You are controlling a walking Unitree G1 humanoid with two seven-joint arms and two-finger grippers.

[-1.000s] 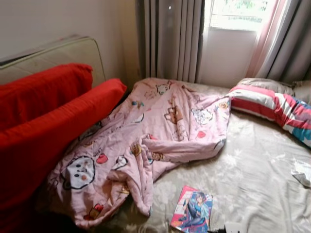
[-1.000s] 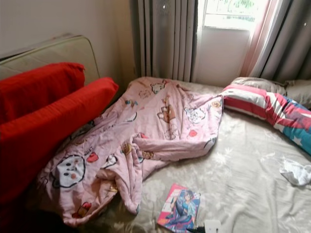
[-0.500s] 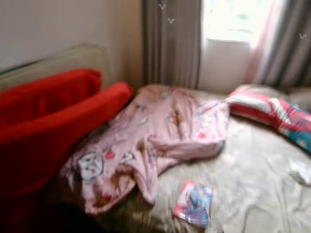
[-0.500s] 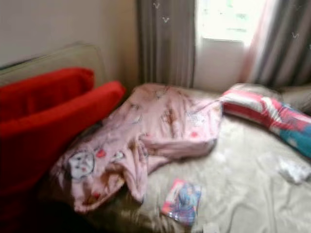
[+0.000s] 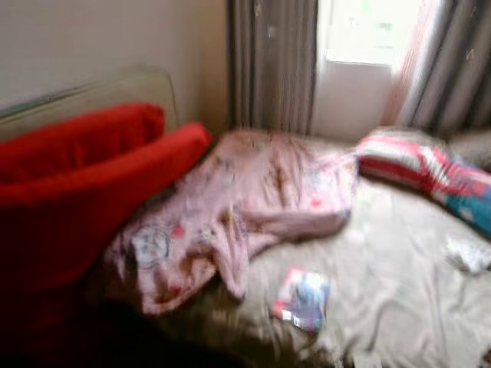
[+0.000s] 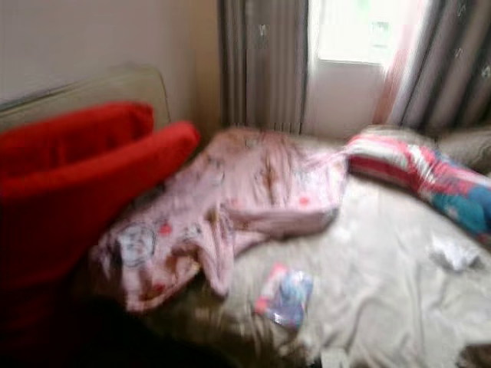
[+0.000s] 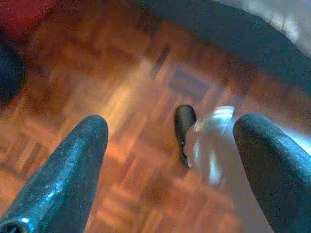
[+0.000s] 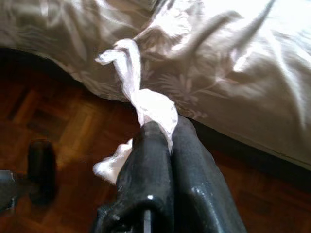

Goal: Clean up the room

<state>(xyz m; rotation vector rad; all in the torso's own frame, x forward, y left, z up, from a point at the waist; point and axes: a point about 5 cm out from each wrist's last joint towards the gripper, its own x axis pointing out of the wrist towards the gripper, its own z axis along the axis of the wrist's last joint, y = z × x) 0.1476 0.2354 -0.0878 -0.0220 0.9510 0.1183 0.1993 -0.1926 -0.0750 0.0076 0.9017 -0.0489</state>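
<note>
Right gripper first: its two black fingers are pressed together, clamped on a twisted strip of thin white plastic or tissue, which rises from the fingertips and curls over at its far end, with another white scrap bunched just beside the fingers lower down. Beyond those fingertips runs the edge of the beige leaf-patterned bedsheet, draping over the side of the bed; beneath the gripper lies dark reddish parquet floor, with a black foot-like shape off to one side.

Over to the left gripper: fingers spread wide apart, nothing between them, hanging above that same wooden parquet. Past the gap sits a small dark object with a pale, shiny blur next to it, too smeared to identify.

Up on the bed, well away from both grippers, everything is blurred. A crumpled pink cartoon-print blanket sprawls across the mattress, its one side against two big red cushions. Near the bed's front edge lies a colourful illustrated magazine, just beside the blanket's hanging corner. A red, white and blue striped pillow rests at the far side, and a small crumpled white scrap sits on the sheet below it. Grey curtains frame a bright window behind.
</note>
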